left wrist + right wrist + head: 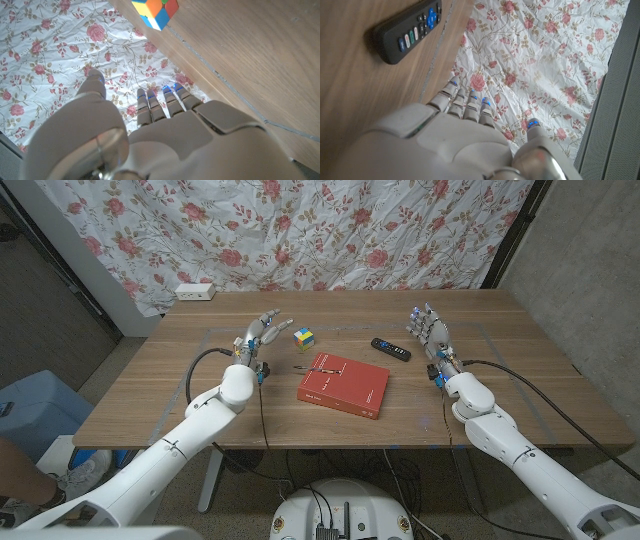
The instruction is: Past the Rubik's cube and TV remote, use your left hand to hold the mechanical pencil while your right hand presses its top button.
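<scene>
A wooden desk (150, 395) stood before a floral curtain (300, 230). The left robot hand (262, 336) was raised over the desk's left part, fingers spread apart and holding nothing. The right robot hand (428, 330) was raised over the right part, fingers likewise apart and empty. A Rubik's cube (302, 338) sat just beside the left robot hand, toward the middle. A black TV remote (391, 349) lay near the right robot hand, on its inner side. A red book (345, 385) lay at the desk's centre. The mechanical pencil (306, 368) appeared as a thin dark line on top of the book's upper left part, its end sticking out past the book's left edge, apart from both hands. A white power strip (195, 291) rested at the far left edge.
</scene>
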You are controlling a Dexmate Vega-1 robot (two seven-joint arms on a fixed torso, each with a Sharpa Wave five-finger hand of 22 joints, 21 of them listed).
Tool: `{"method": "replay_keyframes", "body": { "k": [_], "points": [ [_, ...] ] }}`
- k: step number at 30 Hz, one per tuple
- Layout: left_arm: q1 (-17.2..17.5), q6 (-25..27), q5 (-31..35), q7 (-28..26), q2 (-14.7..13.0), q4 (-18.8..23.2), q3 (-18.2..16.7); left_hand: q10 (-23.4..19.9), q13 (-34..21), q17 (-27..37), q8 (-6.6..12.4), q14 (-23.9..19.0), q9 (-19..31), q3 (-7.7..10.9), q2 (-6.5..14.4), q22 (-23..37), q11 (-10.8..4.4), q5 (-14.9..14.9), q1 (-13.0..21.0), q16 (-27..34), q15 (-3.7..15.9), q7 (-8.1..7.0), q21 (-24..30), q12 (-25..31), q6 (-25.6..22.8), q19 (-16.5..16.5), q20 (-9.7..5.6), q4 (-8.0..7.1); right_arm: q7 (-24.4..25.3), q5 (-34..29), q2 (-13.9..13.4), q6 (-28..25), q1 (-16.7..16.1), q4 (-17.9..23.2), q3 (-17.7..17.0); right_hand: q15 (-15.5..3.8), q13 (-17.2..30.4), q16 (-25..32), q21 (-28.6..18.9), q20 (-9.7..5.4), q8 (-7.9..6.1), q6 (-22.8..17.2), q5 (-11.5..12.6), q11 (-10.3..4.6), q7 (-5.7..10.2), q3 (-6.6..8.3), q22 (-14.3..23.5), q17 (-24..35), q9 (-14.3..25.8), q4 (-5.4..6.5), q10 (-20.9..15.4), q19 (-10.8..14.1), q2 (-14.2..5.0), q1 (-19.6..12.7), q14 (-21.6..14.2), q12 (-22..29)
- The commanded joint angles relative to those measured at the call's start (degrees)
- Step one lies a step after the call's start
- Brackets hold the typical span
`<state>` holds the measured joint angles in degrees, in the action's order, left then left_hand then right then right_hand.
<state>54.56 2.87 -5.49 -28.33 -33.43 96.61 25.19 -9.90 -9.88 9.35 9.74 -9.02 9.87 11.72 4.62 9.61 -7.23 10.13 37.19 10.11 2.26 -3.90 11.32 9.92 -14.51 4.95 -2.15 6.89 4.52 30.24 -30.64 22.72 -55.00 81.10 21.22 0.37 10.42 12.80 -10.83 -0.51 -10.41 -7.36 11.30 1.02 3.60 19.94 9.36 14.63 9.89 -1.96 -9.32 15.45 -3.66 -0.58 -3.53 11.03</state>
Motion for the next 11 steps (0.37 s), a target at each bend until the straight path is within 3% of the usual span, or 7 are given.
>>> {"method": "replay_keyframes", "body": {
  "k": [1,5,11],
  "points": [
    [-0.3,-9.1,-2.1,-1.6,3.4,-6.6,-0.4,3.1,0.0,0.0,-0.16,1.6,0.0,0.48,0.3,0.0,1.06,0.0,-1.6,-0.5,3.3,-1.6,-0.5,-0.2,2.9,-0.2,-1.78,0.09,0.8,0.0,0.3,0.1,0.0,0.5,-0.3,0.04,0.0,0.5,-0.1,0.02,-0.32,-0.4,0.4,-0.18,0.12,0.01,0.1,0.1,0.1,0.53,-0.3,0.6,-1.84,0.2,-0.5,0.1],
    [-0.2,-11.7,-3.6,-1.3,4.5,-8.5,-0.9,2.9,0.0,0.1,-0.23,2.5,0.0,0.46,0.7,0.0,1.28,0.0,-2.6,-0.5,2.93,-1.45,-0.8,0.3,4.6,-1.1,-1.61,-0.09,1.3,-0.3,0.4,-0.2,-0.2,0.9,-0.3,0.13,0.0,0.5,-0.1,0.01,-0.3,-0.5,0.4,-0.19,0.08,-0.03,0.1,0.1,0.1,0.64,-0.3,0.6,-1.81,0.2,-0.5,0.1],
    [-0.7,-16.9,-7.5,1.4,6.0,-12.5,-1.7,2.0,0.0,0.1,0.08,2.7,0.0,0.52,1.0,0.0,1.55,0.0,-3.4,-0.4,3.1,0.04,-0.7,0.7,5.2,-1.0,-1.66,-0.17,1.7,0.2,0.8,-0.3,-0.6,1.4,-0.3,0.09,0.0,0.4,0.0,0.04,-0.27,-0.4,0.4,-0.2,0.09,-0.08,0.1,0.0,0.1,0.78,-0.3,0.6,-1.79,0.2,-0.5,0.0]
  ]
}}
